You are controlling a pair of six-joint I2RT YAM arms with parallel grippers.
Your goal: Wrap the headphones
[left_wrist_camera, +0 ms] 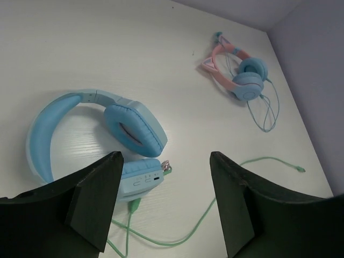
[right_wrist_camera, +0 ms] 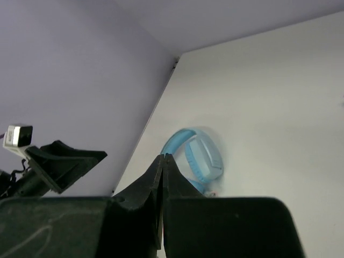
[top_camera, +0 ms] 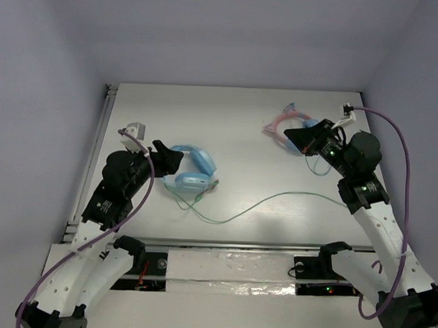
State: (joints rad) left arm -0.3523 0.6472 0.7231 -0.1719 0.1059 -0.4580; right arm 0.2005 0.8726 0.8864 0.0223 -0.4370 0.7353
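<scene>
While your left gripper [left_wrist_camera: 165, 161] hovers over the headphones [left_wrist_camera: 134, 129], fingers apart, your right gripper [right_wrist_camera: 163, 161] pinched together, green cable [top_camera: 275, 198] loose across the table [top_camera: 235, 114].

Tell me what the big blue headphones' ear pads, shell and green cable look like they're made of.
The ear pads look like soft faux leather: matte with a faint sheen and a puffed, rounded edge. The shell seems to be hard, smooth plastic, with small moulded buttons along its side. The green cable is probably a thin rubbery plastic sheath, judging by its loose curves. This goes by looks alone.
</scene>
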